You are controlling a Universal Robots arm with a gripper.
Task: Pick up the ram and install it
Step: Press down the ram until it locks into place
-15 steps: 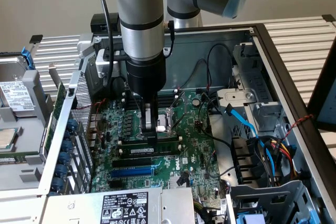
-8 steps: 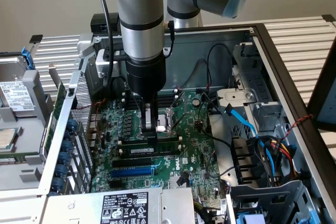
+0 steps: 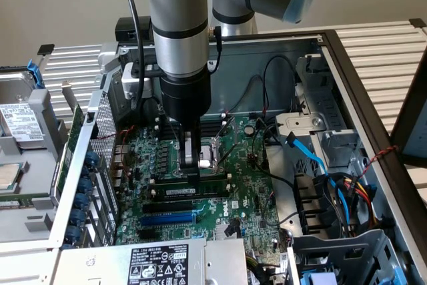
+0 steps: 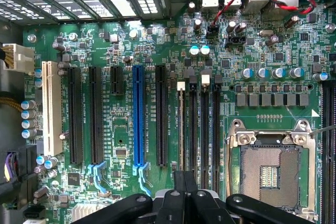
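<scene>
An open grey metal computer case (image 3: 347,71) lies on a slatted white surface, its large green motherboard (image 3: 247,198) exposed. The black two-fingered pincer (image 3: 192,177) is clenched, its tips pressing down on the ram (image 3: 200,192), a long thin green circuit-board stick with a white label that sits edge-up in a slot just beside the silver square processor socket (image 4: 270,169). On the far side of the ram from that socket run the black expansion slots and one long blue plastic slot (image 4: 138,116). My judgement: pressure at one point could seat the stick crooked, leaving one end high and its latch unclosed.
</scene>
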